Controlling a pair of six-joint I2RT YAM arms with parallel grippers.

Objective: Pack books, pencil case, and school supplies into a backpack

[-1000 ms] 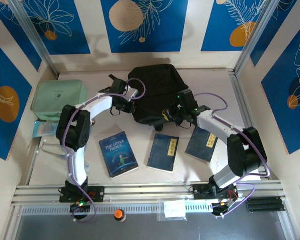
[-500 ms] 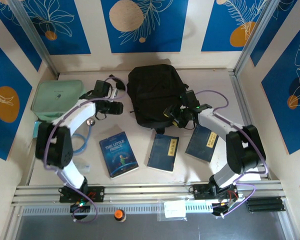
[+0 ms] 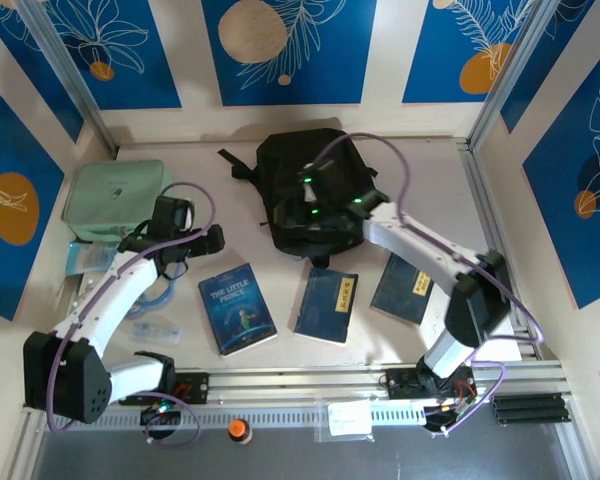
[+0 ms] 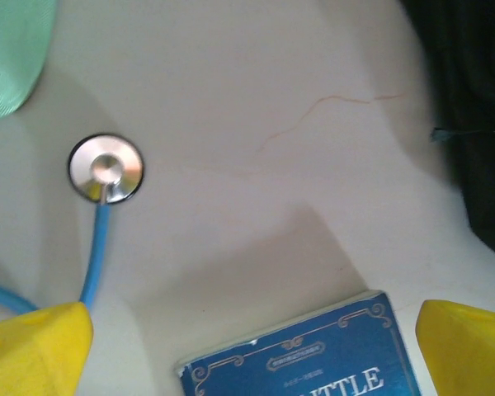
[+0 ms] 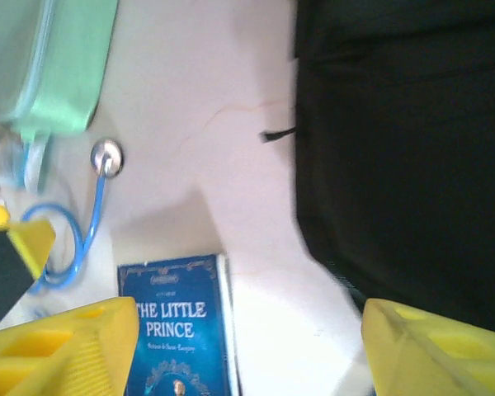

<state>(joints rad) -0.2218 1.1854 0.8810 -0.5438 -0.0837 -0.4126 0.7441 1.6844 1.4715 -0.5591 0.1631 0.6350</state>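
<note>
Lying just before the soft black fabric backpack [image 3: 315, 175], three thin dark blue paperback books [image 3: 327, 304] rest on the tabletop [image 3: 440, 170], seen from above. At the left wrist, the left fingers [image 4: 41, 351] gape empty, with "LITTLE" legible on one book between them. At the right wrist, the right fingers [image 5: 66, 351] gape empty, with "THE LITTLE PRINCE" between them and the backpack to the right.

Top camera looks down from behind; both close wrist cameras face downward, sharing the illustrated book [image 4: 301, 355].

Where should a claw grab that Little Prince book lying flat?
Probably the far short edge of the thin dark blue Little Prince paperback, from above. It lies flat, cover up, so only edges offer a pinch, and the open left claw hangs over that edge.
</note>
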